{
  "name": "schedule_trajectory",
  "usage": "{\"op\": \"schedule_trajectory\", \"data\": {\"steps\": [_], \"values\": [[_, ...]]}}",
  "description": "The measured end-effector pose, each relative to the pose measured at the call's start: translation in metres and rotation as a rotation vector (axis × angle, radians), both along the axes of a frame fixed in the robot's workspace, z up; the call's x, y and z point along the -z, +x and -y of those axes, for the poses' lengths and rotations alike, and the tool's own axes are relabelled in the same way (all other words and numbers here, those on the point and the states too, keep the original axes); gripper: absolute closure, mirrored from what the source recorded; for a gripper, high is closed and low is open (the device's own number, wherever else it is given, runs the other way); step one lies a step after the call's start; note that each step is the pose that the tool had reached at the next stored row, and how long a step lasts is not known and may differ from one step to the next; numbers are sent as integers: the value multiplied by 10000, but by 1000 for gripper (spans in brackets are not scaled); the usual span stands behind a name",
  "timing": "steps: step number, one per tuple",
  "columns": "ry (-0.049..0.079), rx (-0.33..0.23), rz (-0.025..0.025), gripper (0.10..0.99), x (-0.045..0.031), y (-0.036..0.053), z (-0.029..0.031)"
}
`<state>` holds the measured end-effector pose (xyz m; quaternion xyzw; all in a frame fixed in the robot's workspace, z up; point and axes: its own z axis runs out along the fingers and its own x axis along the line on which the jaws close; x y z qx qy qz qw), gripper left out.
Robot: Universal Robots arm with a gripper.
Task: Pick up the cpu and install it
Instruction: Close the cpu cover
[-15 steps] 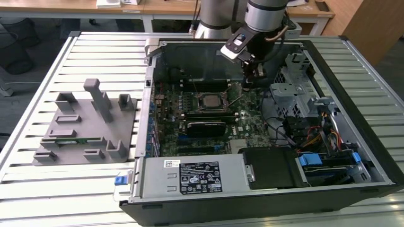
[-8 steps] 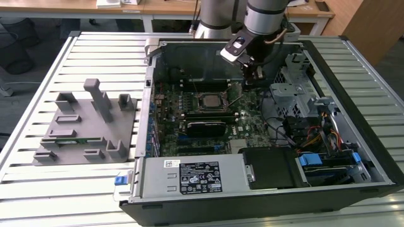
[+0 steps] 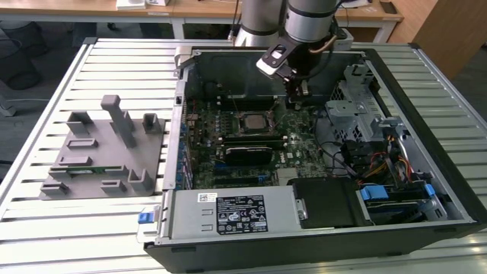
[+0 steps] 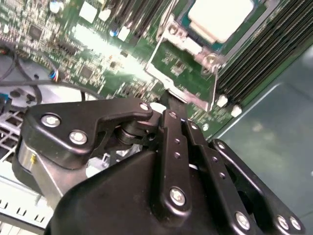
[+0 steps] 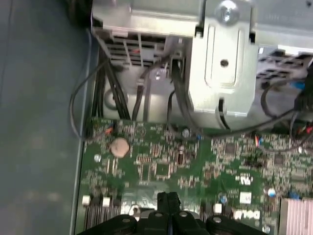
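My black fingers (image 5: 163, 203) are pressed together, pinching nothing, and hover low over the green motherboard (image 5: 146, 161) inside the open black PC case (image 3: 320, 242). The flat silvery-white square cpu (image 4: 220, 17) sits in its metal socket frame (image 4: 188, 68), near my tips, toward the exterior view's left.

A robotics lab or workshop: a slatted aluminium table (image 3: 76, 228) carries an opened computer case (image 3: 304, 246), with wooden desks (image 3: 198, 7) behind.
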<state>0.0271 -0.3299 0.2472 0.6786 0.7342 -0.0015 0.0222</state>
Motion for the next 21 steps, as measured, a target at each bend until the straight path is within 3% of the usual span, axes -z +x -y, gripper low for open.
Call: {"op": "schedule_trajectory", "data": {"steps": [10, 21], "values": [[0, 0, 0, 980, 47, -403, 0], [0, -1, -1, 980, 169, -627, 0]]}}
